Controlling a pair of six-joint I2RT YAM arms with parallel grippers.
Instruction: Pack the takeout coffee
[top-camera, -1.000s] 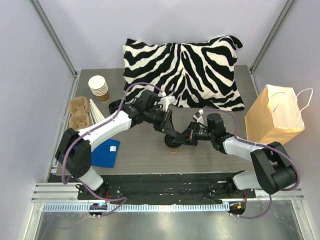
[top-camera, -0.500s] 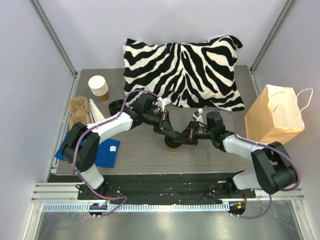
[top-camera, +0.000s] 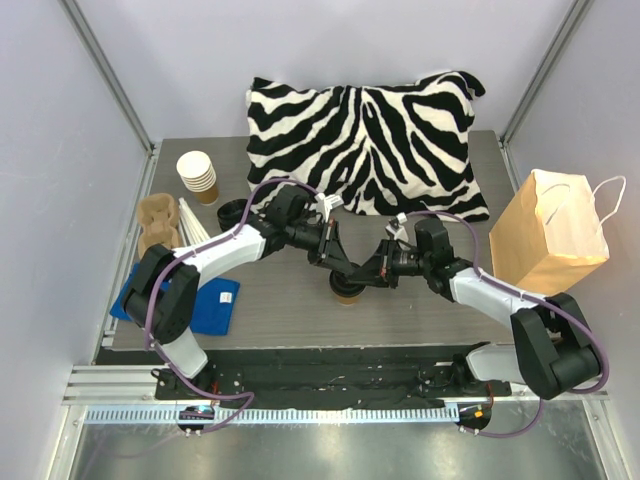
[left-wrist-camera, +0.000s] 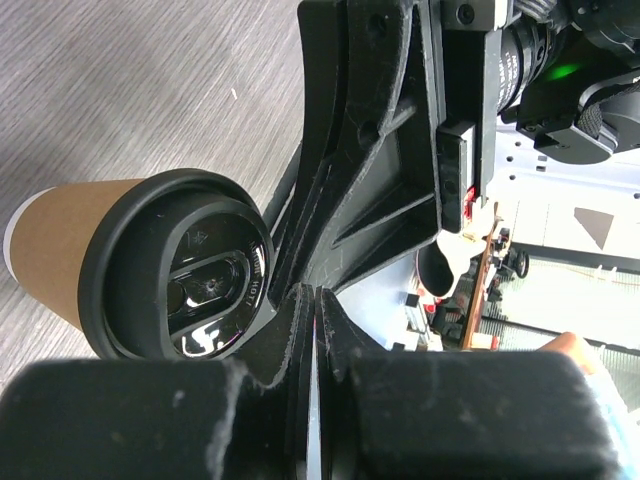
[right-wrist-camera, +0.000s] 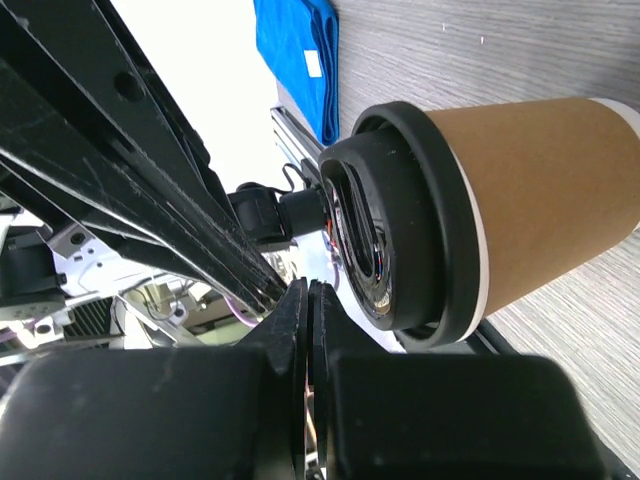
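Within the last second the left gripper (left-wrist-camera: 314, 300) had drawn its jaws together on nothing, its tips just beside the lid rim of the takeout coffee (left-wrist-camera: 150, 262). The right gripper (right-wrist-camera: 308, 296) stayed pressed shut and empty at the lid's other side. With neither pair around the cup, they were probably pressing the lid home rather than lifting, and the paper bag (top-camera: 550, 235), well beyond the right jaws, still waited.

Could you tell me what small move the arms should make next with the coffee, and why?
Probably raise the right gripper a little and open it. Both it and the left gripper are shut, tips at the lid of the takeout coffee, so neither holds it, and the paper bag stands on the right side.
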